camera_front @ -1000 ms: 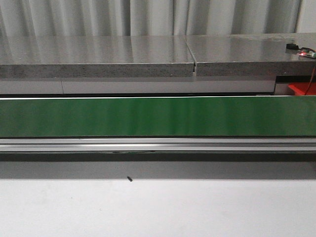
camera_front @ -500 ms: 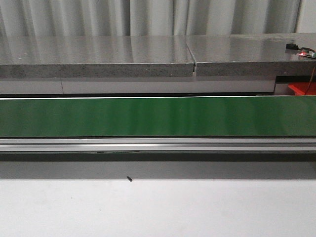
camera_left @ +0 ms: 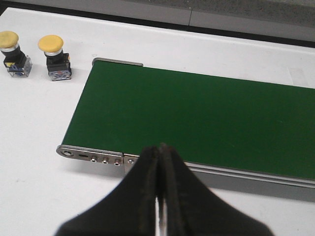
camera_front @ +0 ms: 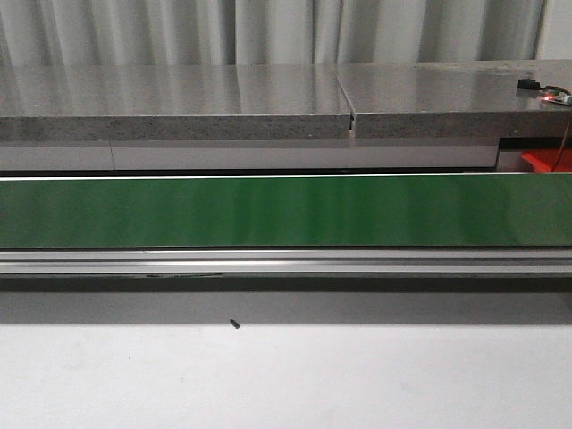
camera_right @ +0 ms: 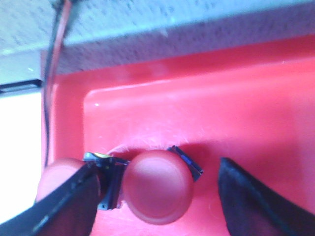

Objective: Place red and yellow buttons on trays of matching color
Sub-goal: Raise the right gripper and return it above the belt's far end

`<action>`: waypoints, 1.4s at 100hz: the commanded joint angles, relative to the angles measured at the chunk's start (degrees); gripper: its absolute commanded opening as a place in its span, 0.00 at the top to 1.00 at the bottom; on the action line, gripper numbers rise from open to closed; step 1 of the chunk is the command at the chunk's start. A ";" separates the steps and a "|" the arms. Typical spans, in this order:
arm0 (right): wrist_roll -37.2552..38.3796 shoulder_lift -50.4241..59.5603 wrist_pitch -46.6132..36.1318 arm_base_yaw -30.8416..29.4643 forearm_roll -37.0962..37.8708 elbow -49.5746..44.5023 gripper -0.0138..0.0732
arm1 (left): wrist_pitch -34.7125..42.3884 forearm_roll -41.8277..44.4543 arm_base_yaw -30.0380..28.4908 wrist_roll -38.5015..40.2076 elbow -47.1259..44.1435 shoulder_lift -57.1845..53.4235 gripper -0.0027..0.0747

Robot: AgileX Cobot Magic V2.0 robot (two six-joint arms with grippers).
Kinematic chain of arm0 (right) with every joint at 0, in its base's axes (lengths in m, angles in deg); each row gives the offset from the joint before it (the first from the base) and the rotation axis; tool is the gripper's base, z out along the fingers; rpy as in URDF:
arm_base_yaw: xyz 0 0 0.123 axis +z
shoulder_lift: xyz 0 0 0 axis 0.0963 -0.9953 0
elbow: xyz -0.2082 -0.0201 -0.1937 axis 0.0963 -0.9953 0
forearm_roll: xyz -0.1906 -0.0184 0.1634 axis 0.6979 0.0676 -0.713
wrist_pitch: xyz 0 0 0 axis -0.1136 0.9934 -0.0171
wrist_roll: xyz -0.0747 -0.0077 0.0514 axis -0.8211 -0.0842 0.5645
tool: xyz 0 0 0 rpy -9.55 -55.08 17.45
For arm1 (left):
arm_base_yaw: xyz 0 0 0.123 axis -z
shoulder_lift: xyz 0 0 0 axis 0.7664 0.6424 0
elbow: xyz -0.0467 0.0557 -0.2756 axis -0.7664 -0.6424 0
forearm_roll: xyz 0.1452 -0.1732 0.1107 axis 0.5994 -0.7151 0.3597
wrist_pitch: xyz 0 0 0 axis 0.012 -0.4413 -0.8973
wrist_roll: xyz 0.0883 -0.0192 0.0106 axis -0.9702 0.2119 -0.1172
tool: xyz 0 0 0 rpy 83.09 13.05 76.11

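Two red buttons (camera_right: 158, 187) in red tray (camera_right: 256, 113), right gripper (camera_right: 155, 196) released around one.
Left gripper (camera_left: 160, 162) clenched, empty, over green belt (camera_left: 197, 118); two yellow buttons (camera_left: 53, 56) at belt's 10 o'clock.

Your left gripper (camera_left: 158, 196) shows two black fingers (camera_left: 133, 196) with a matte, slightly grainy surface, tapering to rounded tips. Your right gripper (camera_right: 155, 194) has the same dark fingers (camera_right: 246, 201), blurred here, perhaps with a soft rubbery coating.
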 commanded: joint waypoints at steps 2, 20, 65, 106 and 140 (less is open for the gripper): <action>-0.50 6.02 -2.09 -0.45 -1.26 1.56 0.24 | 3.82 -1.10 0.23 -0.03 1.66 -0.17 0.99; -0.58 9.43 -1.16 -0.45 -1.77 1.56 0.24 | 3.82 -1.10 0.23 -0.03 1.66 -0.17 0.99; -1.63 23.85 2.50 6.57 -1.83 1.56 0.25 | 3.82 -1.10 0.23 -0.03 1.66 -0.17 0.99; 0.78 42.53 1.95 17.46 7.05 -15.30 0.25 | 3.82 -1.10 0.23 -0.03 1.66 -0.17 0.99; 3.67 66.36 -10.82 23.25 6.78 -49.69 0.25 | 3.82 -1.10 0.23 -0.03 1.66 -0.17 0.99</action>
